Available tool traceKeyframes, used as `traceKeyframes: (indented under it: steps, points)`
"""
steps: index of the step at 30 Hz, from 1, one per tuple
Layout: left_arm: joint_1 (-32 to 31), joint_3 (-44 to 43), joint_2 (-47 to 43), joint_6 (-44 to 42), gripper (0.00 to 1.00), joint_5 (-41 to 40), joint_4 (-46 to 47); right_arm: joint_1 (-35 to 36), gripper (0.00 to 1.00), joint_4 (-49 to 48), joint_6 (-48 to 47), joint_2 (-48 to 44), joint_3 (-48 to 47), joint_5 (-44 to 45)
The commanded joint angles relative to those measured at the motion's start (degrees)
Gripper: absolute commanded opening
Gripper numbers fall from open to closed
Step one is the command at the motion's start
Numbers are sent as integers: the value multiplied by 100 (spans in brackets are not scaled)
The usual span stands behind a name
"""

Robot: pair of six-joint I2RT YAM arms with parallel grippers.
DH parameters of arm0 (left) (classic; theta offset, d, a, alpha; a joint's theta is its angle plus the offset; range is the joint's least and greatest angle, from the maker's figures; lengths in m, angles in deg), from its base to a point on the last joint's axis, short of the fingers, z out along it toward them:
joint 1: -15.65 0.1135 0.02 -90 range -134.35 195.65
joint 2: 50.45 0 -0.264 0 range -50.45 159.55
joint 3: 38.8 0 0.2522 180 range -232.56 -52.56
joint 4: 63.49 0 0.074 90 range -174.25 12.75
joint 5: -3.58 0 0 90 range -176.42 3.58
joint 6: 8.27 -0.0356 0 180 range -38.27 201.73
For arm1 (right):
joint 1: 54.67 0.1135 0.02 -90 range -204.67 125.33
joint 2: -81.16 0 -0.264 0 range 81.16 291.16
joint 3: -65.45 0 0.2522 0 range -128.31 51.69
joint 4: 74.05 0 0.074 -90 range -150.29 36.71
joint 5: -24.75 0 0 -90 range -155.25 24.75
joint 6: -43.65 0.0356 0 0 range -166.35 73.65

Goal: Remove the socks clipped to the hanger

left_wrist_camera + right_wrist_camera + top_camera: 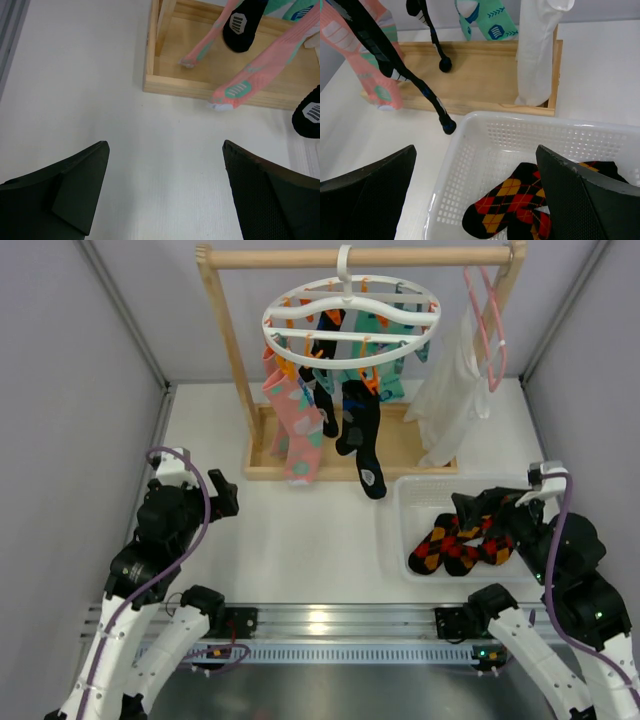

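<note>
Table [320, 550], white, sits between grey walls [70, 390] beneath the hanger [270, 328].

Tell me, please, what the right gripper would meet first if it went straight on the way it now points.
Probably the white basket, at its mesh floor beside the argyle socks; depth is unclear.

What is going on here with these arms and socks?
Two robot arms are set to empty the round white hanger. Right now neither holds anything: the left gripper is open above the table by the wooden frame, the right gripper open over the white basket with argyle socks inside. Pink socks, black socks and teal socks hang clipped.
</note>
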Motion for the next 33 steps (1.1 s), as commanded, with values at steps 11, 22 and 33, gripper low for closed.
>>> traceKeyframes:
  steps: [11, 22, 33]
  points:
    - [-13, 93, -66, 117, 99, -106, 274, 16, 99, -2304, 66, -251, 1317, -1861]
    - [-5, 128, -40, 143, 99, 70, 300, 24, 99, -5626, -40, 2182, 1617, -3646]
    - [-13, 163, -40, 222, 99, 35, 318, 243, 90, -6762, -531, 4899, 642, -4113]
